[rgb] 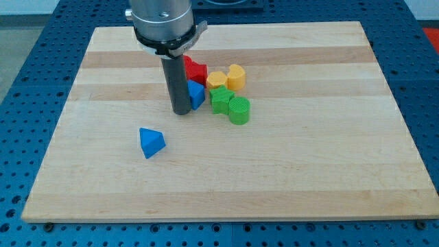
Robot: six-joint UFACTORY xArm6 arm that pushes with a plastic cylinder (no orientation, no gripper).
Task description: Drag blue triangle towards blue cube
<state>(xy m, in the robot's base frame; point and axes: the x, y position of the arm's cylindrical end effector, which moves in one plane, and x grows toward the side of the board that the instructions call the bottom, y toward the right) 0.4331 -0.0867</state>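
Note:
A blue triangle [151,142] lies alone on the wooden board [274,178], left of the middle. A blue cube [196,95] sits in a cluster near the board's upper middle, partly hidden behind my rod. My tip [182,112] rests on the board just left of the blue cube, touching or nearly touching it. The tip is up and to the right of the blue triangle, well apart from it.
The cluster also holds a red block [195,71] above the blue cube, a yellow hexagon block, a yellow heart-like block [236,76], a green star-like block [220,100] and a green cylinder [239,110]. A blue perforated table surrounds the board.

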